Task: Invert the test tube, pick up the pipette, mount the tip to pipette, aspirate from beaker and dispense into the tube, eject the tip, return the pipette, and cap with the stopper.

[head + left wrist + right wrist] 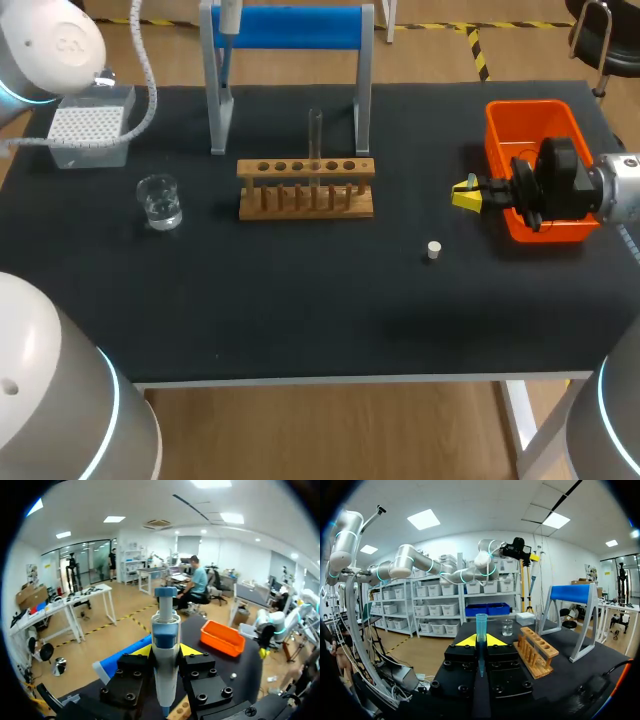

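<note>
Head view, test tube: the test tube (pixel 315 132) stands upright in the wooden rack (pixel 305 190) at the middle of the tabletop (pixel 300 300), mouth up, clear glass; whether it holds liquid I cannot tell.
Head view, other pieces: the beaker (pixel 160 202) sits to the left. The stopper (pixel 433 250) lies alone, near and to the right. The pipette (pixel 228 20) is held by the left fingers near the far blue stand (pixel 290 27).
Head view, right side: the right fingers (pixel 465 197) sit just left of the orange bin (pixel 500 120).
Left wrist view, grip: the left fingers (pixel 141 651) are clamped on the pipette (pixel 166 650), which stands upright between them.
Left wrist view, risk: the barrel looks smooth, so a hard push into a tip could make it slide in the clamp.
Right wrist view, grip: the right fingers (pixel 465 641) pinch a blue tip (pixel 481 627), wide end up and point down.
Right wrist view, risk: the tip looks light and narrow. If pipette and tip meet off-axis, I would expect it to cock sideways or pop out. It could then roll across the tabletop rather than seat.
Right wrist view, test tube: it stands tall and thin in the rack (pixel 537 652), ahead and to the right of the fingers. A careless sweep could knock it.
</note>
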You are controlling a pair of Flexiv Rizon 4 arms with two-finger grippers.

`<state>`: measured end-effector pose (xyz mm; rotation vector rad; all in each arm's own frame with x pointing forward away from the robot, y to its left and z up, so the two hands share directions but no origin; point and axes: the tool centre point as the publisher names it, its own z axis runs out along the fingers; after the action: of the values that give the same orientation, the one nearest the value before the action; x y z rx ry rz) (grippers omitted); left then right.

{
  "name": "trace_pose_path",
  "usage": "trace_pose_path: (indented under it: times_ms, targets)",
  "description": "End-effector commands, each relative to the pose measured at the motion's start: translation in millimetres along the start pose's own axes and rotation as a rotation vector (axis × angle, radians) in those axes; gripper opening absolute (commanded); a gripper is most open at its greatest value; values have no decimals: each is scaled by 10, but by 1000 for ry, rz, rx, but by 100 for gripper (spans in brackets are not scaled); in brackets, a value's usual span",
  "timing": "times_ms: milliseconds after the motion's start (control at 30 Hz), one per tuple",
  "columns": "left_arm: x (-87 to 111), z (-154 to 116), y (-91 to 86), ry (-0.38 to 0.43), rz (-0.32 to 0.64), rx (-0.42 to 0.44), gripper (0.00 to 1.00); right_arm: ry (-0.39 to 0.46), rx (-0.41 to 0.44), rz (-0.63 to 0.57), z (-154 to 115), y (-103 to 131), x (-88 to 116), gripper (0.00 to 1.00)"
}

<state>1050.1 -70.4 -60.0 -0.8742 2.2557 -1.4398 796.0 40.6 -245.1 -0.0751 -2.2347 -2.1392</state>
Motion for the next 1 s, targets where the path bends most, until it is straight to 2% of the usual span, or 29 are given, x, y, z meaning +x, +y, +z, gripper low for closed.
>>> trace_pose_path:
  times_ms: [33, 67, 600, 667, 733, 767, 1000]
  targets:
    - [158, -230, 55, 393, 24, 3, 0, -1, 0, 0, 1, -1, 2, 0]
    - [213, -251, 52, 393, 34, -5, 0, -1, 0, 0, 1, -1, 2, 0]
    - [213, -251, 52, 393, 34, -5, 0, -1, 0, 0, 1, -1, 2, 0]
    - [366, -305, 43, 400, 63, -17, 0, -1, 0, 0, 1, -1, 2, 0]
    - [520, -384, 27, 404, 84, 16, 0, -1, 0, 0, 1, -1, 2, 0]
    - [597, -414, 17, 383, 97, -4, 0, -1, 0, 0, 1, -1, 2, 0]
    - [1150, -647, -94, 338, 225, 128, 0, -1, 0, 0, 1, -1, 2, 0]
